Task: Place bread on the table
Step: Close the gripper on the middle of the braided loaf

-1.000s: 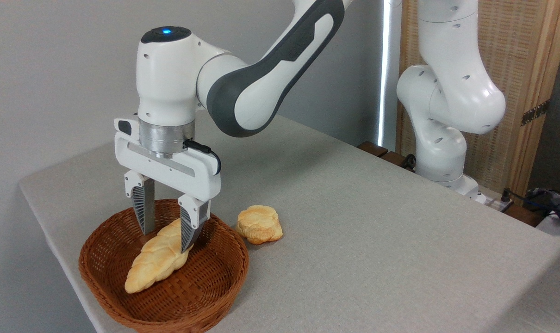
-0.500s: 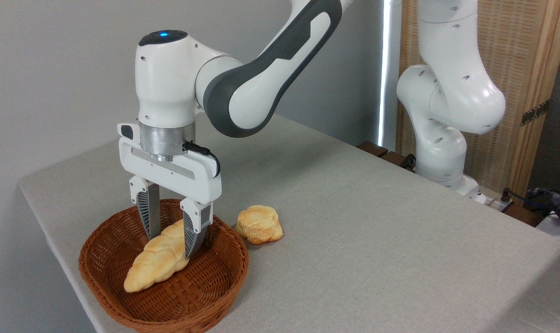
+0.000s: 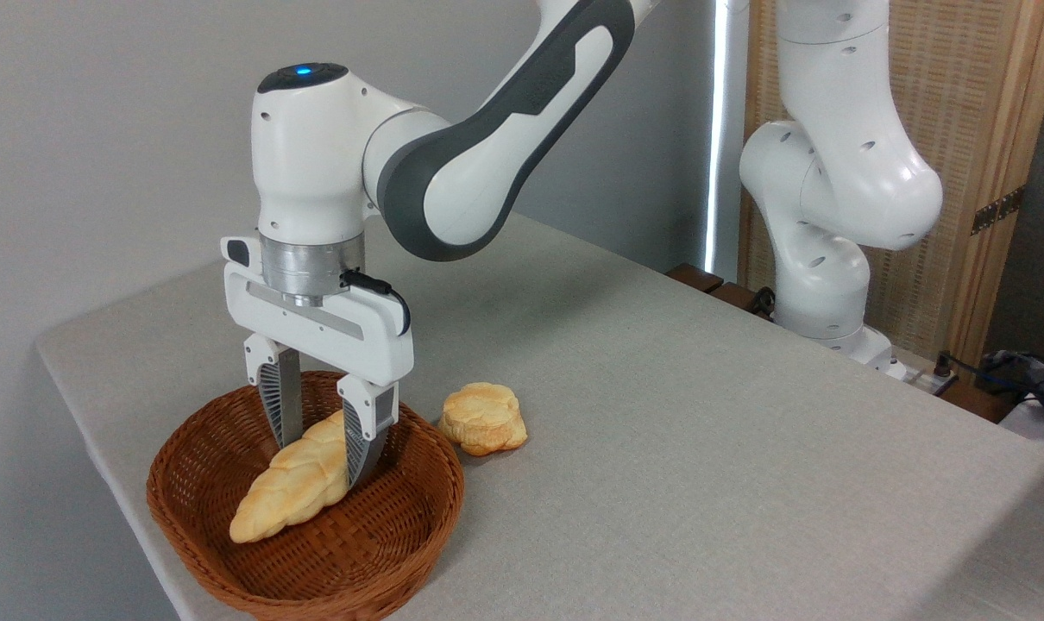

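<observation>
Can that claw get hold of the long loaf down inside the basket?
Probably yes: the gripper already straddles the braided bread, a finger on each side, and the basket rim sits low, blocking nothing.

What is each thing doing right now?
Bread: lying in the basket, pincer fingers on both sides.
Basket: upright on the table, holding the bread.
Bun: resting on the table beside the basket.
Pincer: lowered around the bread, grip unclear.
</observation>
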